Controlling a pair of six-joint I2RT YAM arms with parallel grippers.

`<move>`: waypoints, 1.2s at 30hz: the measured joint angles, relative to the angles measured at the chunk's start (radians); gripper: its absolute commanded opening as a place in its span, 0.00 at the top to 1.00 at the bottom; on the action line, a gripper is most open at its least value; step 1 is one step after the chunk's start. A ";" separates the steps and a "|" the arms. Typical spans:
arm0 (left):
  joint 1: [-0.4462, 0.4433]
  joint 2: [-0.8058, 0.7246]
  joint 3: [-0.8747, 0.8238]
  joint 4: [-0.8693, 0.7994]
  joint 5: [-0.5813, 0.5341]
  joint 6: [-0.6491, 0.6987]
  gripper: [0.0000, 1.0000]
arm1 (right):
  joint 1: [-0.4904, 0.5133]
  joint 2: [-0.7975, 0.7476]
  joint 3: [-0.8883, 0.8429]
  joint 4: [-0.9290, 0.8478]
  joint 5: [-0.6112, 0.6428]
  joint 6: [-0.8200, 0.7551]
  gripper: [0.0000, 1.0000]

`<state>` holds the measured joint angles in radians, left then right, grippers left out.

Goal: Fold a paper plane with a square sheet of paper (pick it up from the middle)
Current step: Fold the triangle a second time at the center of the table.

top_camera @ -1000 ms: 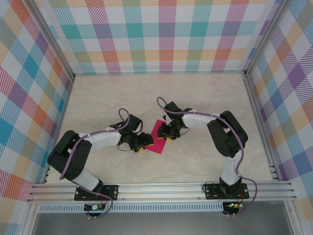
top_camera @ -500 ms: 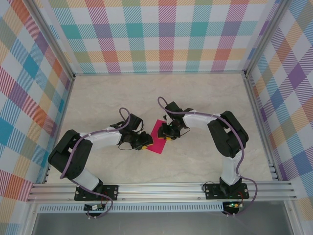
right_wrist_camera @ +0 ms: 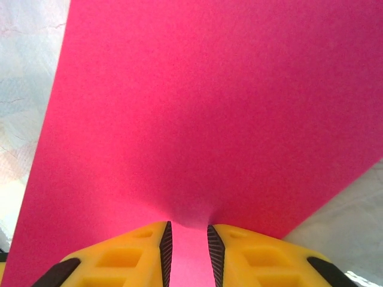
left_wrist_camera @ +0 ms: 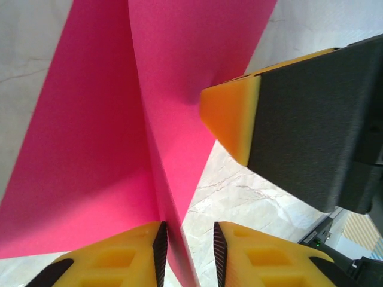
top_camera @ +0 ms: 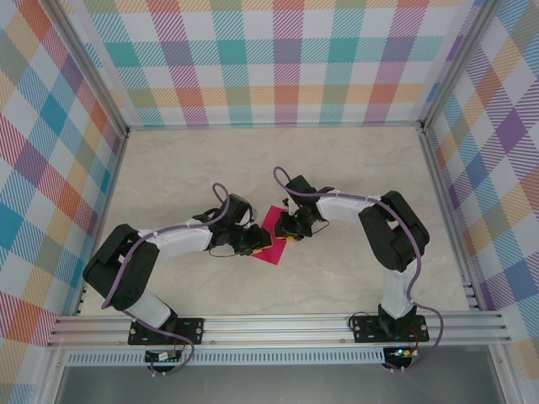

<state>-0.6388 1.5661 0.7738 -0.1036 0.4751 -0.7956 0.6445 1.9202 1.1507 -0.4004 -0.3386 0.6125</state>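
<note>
The square sheet of paper (top_camera: 269, 255), magenta-pink, lies mid-table between both arms. In the left wrist view the sheet (left_wrist_camera: 90, 149) rises into an upright crease. That crease runs between my left gripper's (left_wrist_camera: 188, 230) jaws, against the left pad, with bare table showing before the right pad. My left gripper (top_camera: 259, 242) sits at the sheet's left edge. My right gripper (top_camera: 285, 233) is at its right side, with one yellow fingertip (left_wrist_camera: 230, 116) pressing the sheet. In the right wrist view the sheet (right_wrist_camera: 209, 107) puckers up and fills the gap of my right gripper (right_wrist_camera: 187, 230). The paper plane is out of view.
The beige marble table (top_camera: 354, 168) stretches out around the sheet. Checked walls on aluminium posts (top_camera: 286, 67) close in the back and both sides. A metal rail (top_camera: 278, 324) with the arm bases runs along the near edge.
My left gripper has slid right onto the sheet's left edge and its jaws have narrowed. The right gripper's jaws have narrowed on the sheet while that arm stayed in place.
</note>
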 measured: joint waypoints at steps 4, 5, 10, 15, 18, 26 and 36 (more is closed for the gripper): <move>0.000 0.000 0.003 0.024 0.008 0.000 0.65 | -0.004 0.000 -0.001 0.000 -0.011 0.000 0.73; 0.000 0.000 0.003 0.031 0.008 0.000 0.65 | -0.004 0.000 -0.001 0.000 -0.011 0.000 0.74; -0.001 0.000 0.003 0.072 0.030 -0.018 0.63 | -0.008 0.003 -0.001 0.000 -0.018 0.000 0.75; -0.001 0.000 0.003 0.118 0.053 -0.036 0.64 | -0.017 0.009 -0.001 0.000 -0.039 0.001 0.76; -0.001 0.000 0.003 0.133 0.056 -0.045 0.66 | -0.022 0.009 -0.001 0.000 -0.048 0.002 0.77; -0.001 0.023 0.003 0.137 0.033 -0.048 0.68 | -0.044 -0.004 -0.038 0.050 -0.101 0.011 0.77; -0.001 0.048 0.003 0.137 0.001 -0.053 0.67 | -0.076 -0.091 -0.129 0.106 -0.139 0.041 0.72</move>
<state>-0.6399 1.6146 0.7769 0.0334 0.4763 -0.8482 0.5686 1.8294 1.0218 -0.2947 -0.4774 0.6537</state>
